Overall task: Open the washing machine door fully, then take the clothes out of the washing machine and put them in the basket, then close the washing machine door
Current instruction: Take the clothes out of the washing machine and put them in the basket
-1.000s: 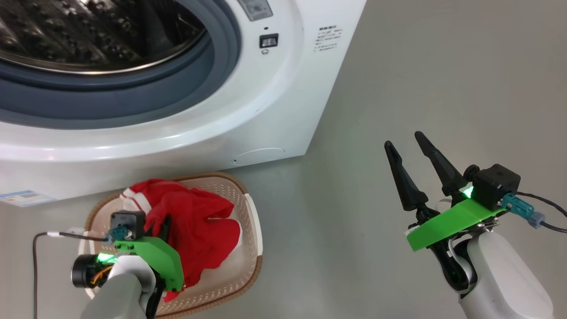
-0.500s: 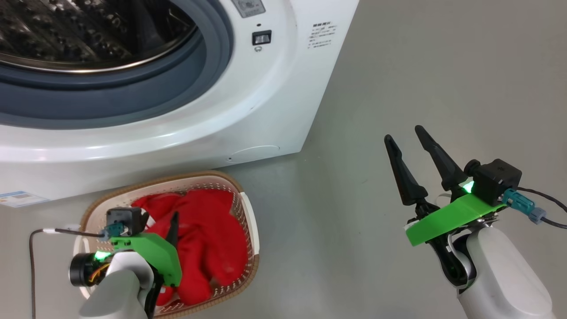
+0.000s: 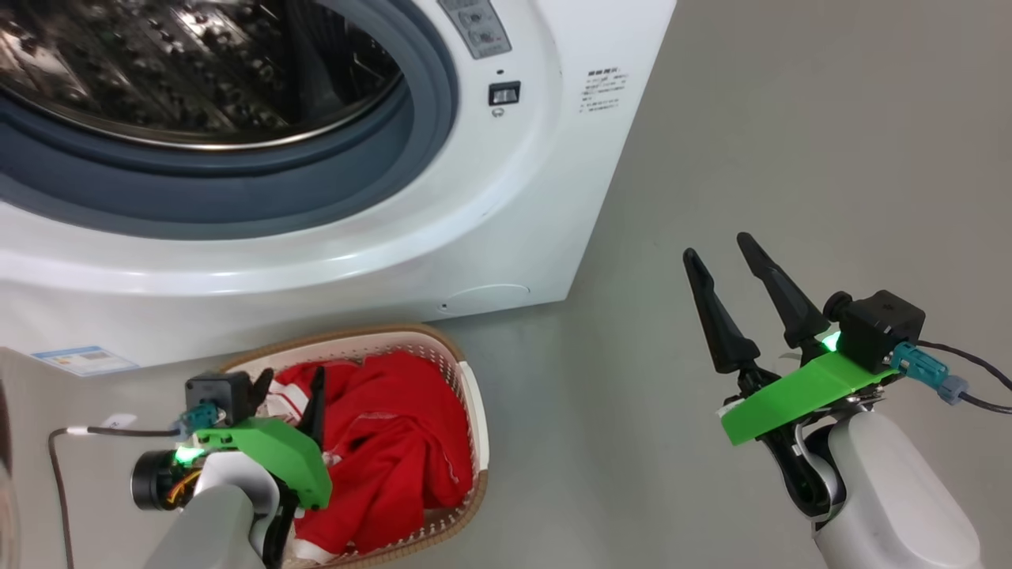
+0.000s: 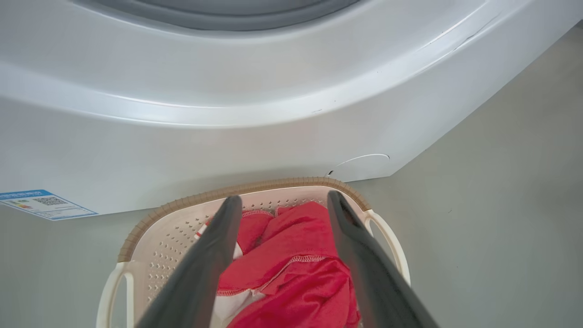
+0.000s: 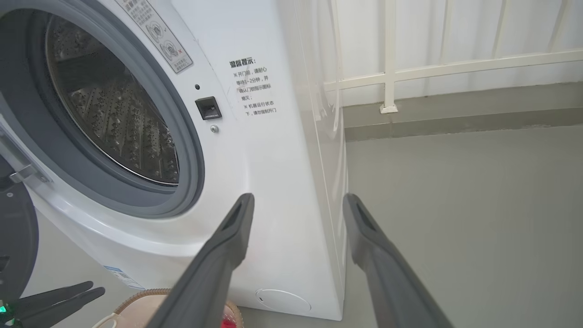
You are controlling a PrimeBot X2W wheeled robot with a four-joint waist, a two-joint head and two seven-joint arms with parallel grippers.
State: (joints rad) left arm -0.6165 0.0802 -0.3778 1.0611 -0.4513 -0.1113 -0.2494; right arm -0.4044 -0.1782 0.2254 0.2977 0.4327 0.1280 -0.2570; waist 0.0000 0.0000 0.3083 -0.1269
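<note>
Step in hand, as I read it: the drop into the basket, done or near enough. The clothes [image 3: 395, 427] lie bunched inside the basket [image 4: 273, 183], red w/ white trim, reaching its right wall. The left tool [image 3: 290, 378] hovers right over them, fingers wide apart, nothing b/w them, tips pointing toward the basket's far wall. The right tool [image 3: 716, 246] hangs over the floor [image 3: 751, 118] well to the right, fingers also apart and empty.

The basket sits on the floor at near left, close under the lower front of the washing machine [image 3: 506, 213]; touching it or not, can't tell. The drum [image 3: 198, 71] looks empty in the part that shows, and no fabric lies on the grey rubber ring [image 3: 237, 197].

Next, prob.: shut the washing machine door [image 5: 16, 237]. A dark curved edge at the left of the right wrist view, by the hinge, looks like its rim, swung wide. That calls for lifting the left arm straight up so no fold snags. The tool then gets behind the rim at far left and swings it right until it meets the latch slot [image 3: 504, 93].

Floor: smooth grey, matt. Room: white wall w/ a pale rail frame [image 5: 387, 68] at far right, even light.
</note>
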